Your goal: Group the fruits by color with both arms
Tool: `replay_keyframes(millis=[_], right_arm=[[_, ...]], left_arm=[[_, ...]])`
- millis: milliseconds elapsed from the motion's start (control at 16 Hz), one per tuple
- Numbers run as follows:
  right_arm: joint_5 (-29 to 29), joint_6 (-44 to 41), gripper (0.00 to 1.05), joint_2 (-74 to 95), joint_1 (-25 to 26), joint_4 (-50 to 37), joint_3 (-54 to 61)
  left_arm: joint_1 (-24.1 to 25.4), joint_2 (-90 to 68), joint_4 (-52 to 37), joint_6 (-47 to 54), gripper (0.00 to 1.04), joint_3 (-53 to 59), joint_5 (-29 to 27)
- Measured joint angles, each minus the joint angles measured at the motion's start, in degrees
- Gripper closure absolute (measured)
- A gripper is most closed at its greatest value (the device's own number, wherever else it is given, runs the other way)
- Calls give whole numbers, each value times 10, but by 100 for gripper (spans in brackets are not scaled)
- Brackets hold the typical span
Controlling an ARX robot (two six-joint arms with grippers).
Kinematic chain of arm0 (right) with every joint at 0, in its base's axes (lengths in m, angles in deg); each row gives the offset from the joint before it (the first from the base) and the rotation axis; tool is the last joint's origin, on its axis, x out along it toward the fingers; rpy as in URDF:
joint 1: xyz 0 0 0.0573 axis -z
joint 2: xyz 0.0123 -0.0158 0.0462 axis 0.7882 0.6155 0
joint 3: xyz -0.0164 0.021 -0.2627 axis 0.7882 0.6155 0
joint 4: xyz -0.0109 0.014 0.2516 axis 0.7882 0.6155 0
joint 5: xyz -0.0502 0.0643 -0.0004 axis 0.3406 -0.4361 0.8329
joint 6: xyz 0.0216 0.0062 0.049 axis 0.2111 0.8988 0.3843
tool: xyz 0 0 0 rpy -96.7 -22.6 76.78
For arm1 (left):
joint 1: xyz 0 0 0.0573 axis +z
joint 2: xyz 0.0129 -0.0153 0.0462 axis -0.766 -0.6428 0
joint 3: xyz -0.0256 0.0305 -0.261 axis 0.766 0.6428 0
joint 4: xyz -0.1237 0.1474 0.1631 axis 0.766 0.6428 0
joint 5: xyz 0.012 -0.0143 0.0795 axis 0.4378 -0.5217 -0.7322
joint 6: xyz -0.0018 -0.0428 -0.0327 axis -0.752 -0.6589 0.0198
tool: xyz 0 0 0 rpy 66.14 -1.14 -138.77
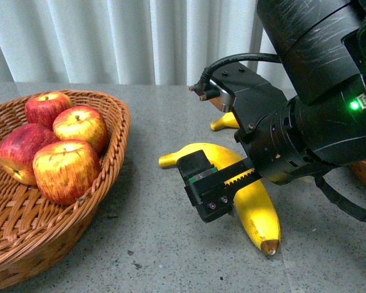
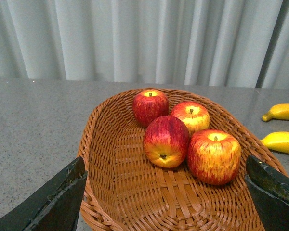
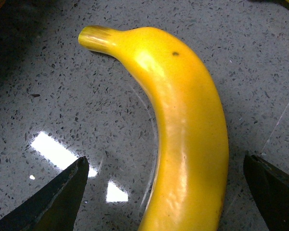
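At nine o'clock, four apples sit in a wicker basket. The left gripper points nearly level toward them, fingers spread, holding nothing. In the middle of the grey table, a banana lies with its length running from ten o'clock to four. The right gripper is directly over it, fingers spread on either side of its width, not touching. This arm is clearly the nearer one.
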Motion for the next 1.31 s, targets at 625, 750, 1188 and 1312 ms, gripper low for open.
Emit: replay_keyframes(millis=[625, 750, 1188, 1312], right_arm=[[11, -2, 53, 21, -2, -28, 18], [12, -2, 68, 10, 9, -38, 14], [-117, 66, 70, -187, 208, -91, -15], [-151, 44, 70, -222, 302, -120, 35]], left_arm=[[0, 0, 0, 0, 7, 0, 0], [0, 0, 0, 0, 7, 0, 0], [0, 0, 0, 0, 7, 0, 0], [0, 0, 0, 0, 7, 0, 0]])
